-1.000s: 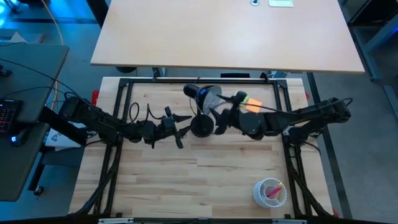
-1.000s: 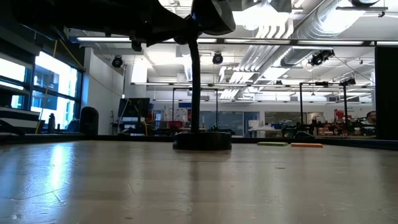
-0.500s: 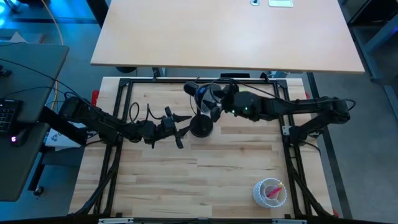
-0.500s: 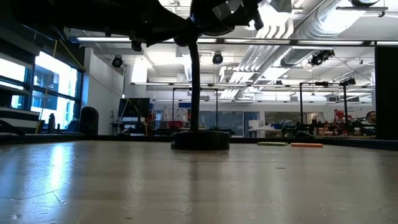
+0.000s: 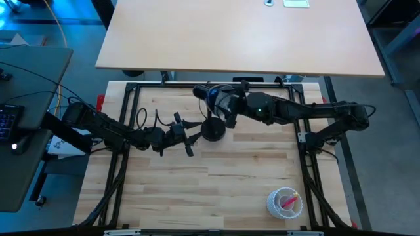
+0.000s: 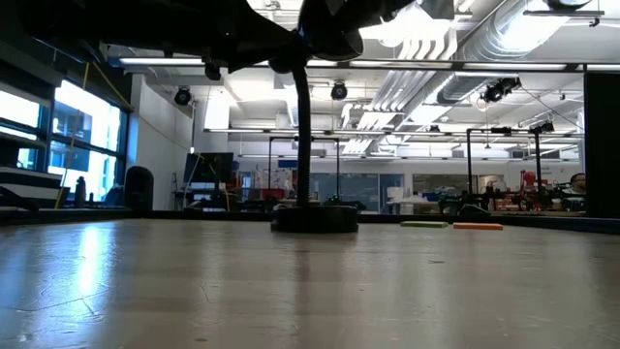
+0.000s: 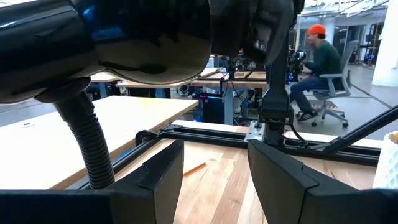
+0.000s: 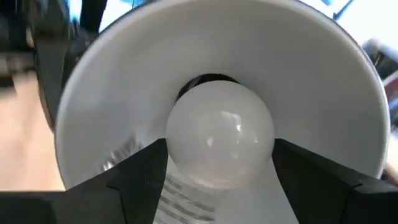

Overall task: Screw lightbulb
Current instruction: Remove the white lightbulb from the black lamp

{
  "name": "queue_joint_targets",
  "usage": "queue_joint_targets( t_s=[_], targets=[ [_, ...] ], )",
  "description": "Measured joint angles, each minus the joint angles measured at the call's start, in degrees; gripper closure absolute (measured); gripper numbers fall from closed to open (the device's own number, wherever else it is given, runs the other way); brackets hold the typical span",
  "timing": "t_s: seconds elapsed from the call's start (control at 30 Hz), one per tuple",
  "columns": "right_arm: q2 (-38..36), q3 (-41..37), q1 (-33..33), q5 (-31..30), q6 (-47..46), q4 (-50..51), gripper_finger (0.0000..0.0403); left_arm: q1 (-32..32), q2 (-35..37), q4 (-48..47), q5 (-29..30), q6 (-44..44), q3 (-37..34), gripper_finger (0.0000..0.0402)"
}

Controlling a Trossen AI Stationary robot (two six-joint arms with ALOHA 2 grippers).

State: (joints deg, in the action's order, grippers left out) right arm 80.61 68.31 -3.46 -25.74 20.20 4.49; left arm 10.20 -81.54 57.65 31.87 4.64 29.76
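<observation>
We are watching the table [image 5: 216, 190] first: the black desk lamp [image 5: 212, 130] is standing near its centre, head tipped toward twelve o'clock. The right gripper [image 8: 214, 177] is pinching the lightbulb [image 8: 219, 135], whose globe is sitting inside the white shade [image 8: 124, 74] at the socket. We judge seating is underway; next calls for twisting while pressing in. The left gripper [image 7: 214, 180], at nine o'clock of the base, is idling with fingers spread, holding nothing.

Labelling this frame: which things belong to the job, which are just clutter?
Job: lightbulb inside the lamp head, between the right gripper's fingers; lamp base; left gripper, open beside the lamp neck.
Clutter: plastic cup, pencil.
</observation>
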Motion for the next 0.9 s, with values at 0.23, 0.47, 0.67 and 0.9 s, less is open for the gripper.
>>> queue_joint_targets(
  t_s=[0.23,0.47,0.67,0.9],
  targets=[
    [0.01,0.0,4.54,-8.01,33.81,0.03,0.0119,0.0,0.0,0.0,0.01,0.0,-0.01,0.0229],
    [0.01,0.0,10.39,-19.62,48.63,0.01,0.0119,0.02,0.0,0.0,0.0,0.0,0.0,0.0229],
    [-0.47,0.0,13.42,-30.71,20.82,-1.87,0.0119,0.02,0.0,0.0,-0.01,0.0,0.0,0.0229],
    [-2.33,0.0,9.09,-16.92,-22.13,0.12,0.0119,0.02,0.0,0.01,0.03,0.0,-0.01,0.0229]
  ],
)
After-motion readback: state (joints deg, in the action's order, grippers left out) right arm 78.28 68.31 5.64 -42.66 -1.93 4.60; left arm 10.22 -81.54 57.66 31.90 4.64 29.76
